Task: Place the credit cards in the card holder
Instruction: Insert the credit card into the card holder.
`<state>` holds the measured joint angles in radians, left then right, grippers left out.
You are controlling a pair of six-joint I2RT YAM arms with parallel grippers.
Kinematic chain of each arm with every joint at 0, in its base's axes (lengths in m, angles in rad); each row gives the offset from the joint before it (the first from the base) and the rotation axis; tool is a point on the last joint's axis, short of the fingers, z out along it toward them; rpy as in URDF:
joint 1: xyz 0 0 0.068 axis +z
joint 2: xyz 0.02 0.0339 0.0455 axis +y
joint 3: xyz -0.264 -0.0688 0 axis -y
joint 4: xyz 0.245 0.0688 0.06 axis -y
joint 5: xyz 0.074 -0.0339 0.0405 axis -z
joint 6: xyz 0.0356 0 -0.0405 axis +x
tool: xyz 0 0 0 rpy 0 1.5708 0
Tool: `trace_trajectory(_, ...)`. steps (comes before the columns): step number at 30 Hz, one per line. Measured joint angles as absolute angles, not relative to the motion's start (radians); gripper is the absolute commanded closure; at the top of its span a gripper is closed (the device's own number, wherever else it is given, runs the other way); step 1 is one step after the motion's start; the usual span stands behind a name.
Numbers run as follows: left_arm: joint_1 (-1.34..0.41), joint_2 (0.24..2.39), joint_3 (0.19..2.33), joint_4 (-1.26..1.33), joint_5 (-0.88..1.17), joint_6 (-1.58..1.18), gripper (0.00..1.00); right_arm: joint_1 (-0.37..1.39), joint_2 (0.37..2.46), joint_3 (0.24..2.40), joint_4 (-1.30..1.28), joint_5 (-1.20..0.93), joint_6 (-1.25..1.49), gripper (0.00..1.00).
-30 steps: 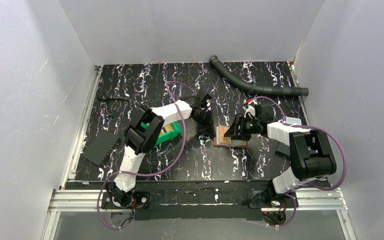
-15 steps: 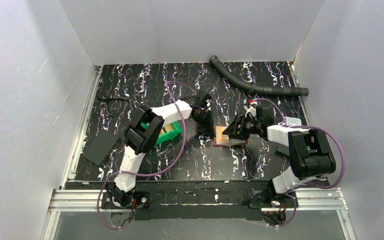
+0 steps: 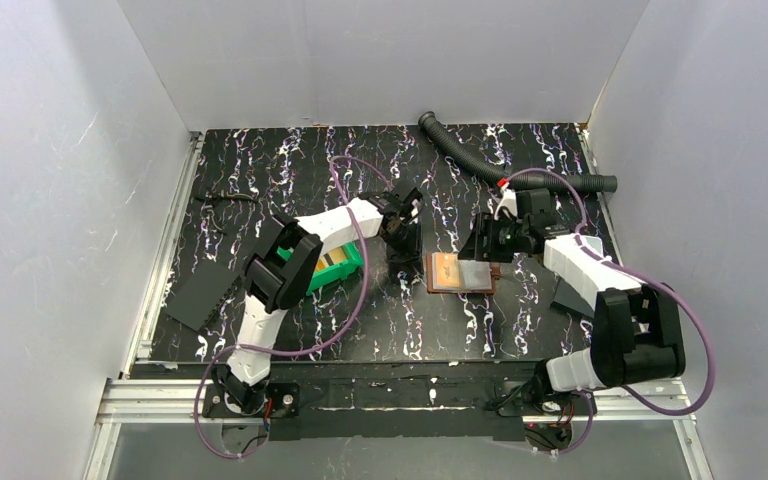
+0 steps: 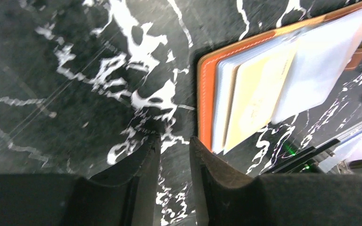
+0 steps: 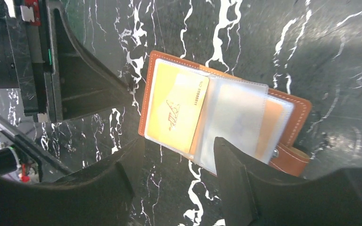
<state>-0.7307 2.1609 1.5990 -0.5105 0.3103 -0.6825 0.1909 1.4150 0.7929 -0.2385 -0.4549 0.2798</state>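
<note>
The card holder (image 3: 460, 272) lies open and flat on the black marbled table, its brown leather rim (image 5: 146, 89) framing clear sleeves. A yellow credit card (image 5: 176, 110) sits in the left sleeve and shows again in the left wrist view (image 4: 257, 94). An orange card (image 5: 274, 117) shows through the right sleeve. My left gripper (image 3: 403, 248) stands just left of the holder, its jaws (image 4: 174, 141) a narrow gap apart with only table between them. My right gripper (image 3: 495, 240) hovers at the holder's far right side, open (image 5: 178, 143) and holding nothing.
A green bin (image 3: 352, 262) with something tan inside sits left of the left gripper, partly under that arm. A corrugated hose (image 3: 500, 165) runs along the back right. Flat dark sheets lie at the left (image 3: 200, 295) and right (image 3: 565, 295) edges.
The right gripper has lifted back off the card holder toward the far right, uncovering it. The left gripper's jaws have parted slightly.
</note>
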Motion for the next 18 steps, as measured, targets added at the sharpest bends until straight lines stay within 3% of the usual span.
trace_trajectory(8, -0.728, 1.988, 1.592, -0.66, 0.248, -0.614, 0.45, 0.24, 1.367, 0.86, -0.289, -0.413, 0.246, 0.3)
trace_trajectory(14, -0.69, 1.598, 1.491, -0.719, 0.227, -0.566, 0.4, 0.388, 1.393, 0.88, -0.091, -0.513, 0.406, 0.25)
trace_trajectory(18, -0.559, 1.346, 1.377, -0.76, 0.224, -0.551, 0.32, 0.529, 1.486, 0.991, 0.039, -0.515, 0.486, 0.24)
